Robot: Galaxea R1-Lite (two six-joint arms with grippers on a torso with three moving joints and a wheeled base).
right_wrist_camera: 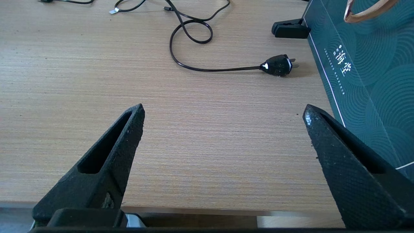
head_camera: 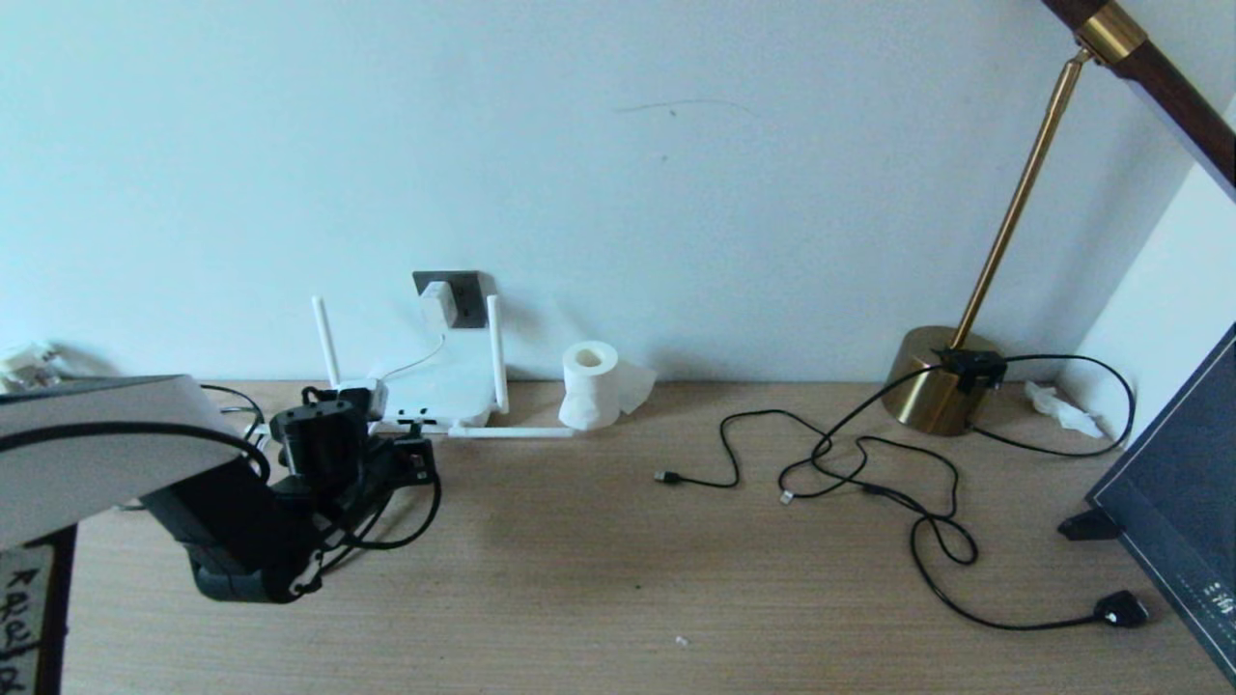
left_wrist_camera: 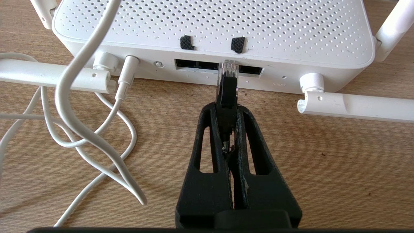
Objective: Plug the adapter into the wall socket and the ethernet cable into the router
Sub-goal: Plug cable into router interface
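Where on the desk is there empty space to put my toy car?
Bare wood lies in front of the toilet roll, between the left claw and the thin black cords. It is crowded by the router, and the cords sprawl before the lamp base.

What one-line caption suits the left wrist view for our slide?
Left hand, shut on the ethernet cable, brings its clear plug up to the router ports.
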